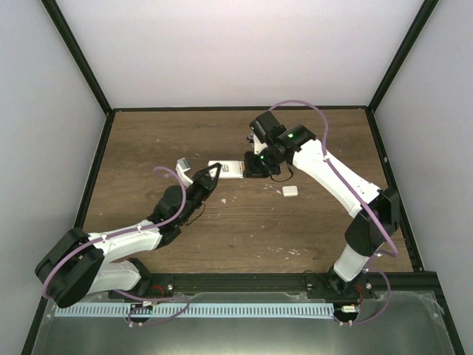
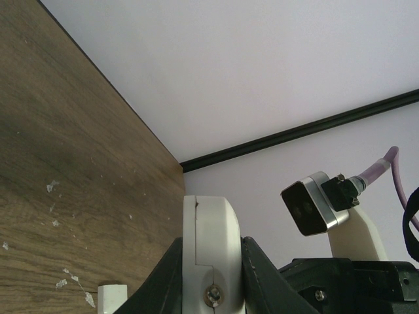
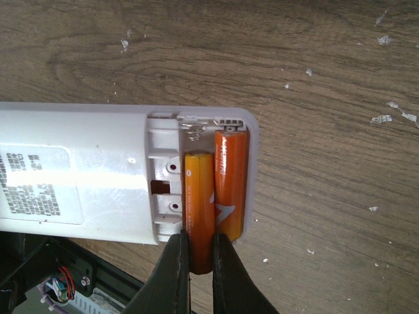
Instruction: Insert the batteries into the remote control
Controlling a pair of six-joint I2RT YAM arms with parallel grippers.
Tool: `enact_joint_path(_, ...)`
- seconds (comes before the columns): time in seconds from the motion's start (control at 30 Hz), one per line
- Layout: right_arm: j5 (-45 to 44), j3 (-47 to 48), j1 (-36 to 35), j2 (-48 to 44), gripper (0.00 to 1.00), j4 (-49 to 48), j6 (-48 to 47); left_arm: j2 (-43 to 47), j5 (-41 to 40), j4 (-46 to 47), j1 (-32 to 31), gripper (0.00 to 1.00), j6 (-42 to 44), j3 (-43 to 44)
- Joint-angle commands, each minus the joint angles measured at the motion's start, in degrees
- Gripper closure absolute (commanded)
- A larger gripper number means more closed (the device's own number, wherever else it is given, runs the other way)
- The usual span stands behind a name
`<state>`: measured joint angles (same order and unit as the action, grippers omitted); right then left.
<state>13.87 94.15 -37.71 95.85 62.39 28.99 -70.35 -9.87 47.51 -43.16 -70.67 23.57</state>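
Observation:
The white remote control [image 3: 78, 176] lies back up with its battery compartment open. My left gripper [image 2: 211, 275] is shut on the remote's end [image 2: 211, 242] and holds it above the table; in the top view it grips the remote [image 1: 226, 169] from the left. One orange battery [image 3: 230, 183] sits in the far slot. My right gripper [image 3: 200, 261] is shut on the second orange battery [image 3: 200, 209], which lies over the near slot with its lower end sticking out past the remote's edge.
A small white battery cover [image 1: 290, 191] lies on the brown table right of the remote. A white piece [image 1: 182, 164] lies by the left gripper. A white block [image 2: 111, 297] shows at the left wrist view's bottom. Black frame rails border the table.

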Motion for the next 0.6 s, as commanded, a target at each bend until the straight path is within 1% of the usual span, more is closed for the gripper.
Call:
enact_joint_path(0.0,-1.6,3.1,-0.3,0.9,0.98,-1.9,-0.7,0.7,1.0,3.8,-0.5,1.0,-0.6,1.4)
enact_joint_path(0.4,-2.6,4.1,-0.3,1.2,0.97,-2.1,-1.7,0.4,1.4,4.1,-0.4,1.0,-1.1,1.4)
enact_joint_path(0.57,-1.6,4.0,-0.3,1.4,0.93,-2.1,-2.1,0.1,1.2,4.2,-0.4,1.0,-1.2,1.4)
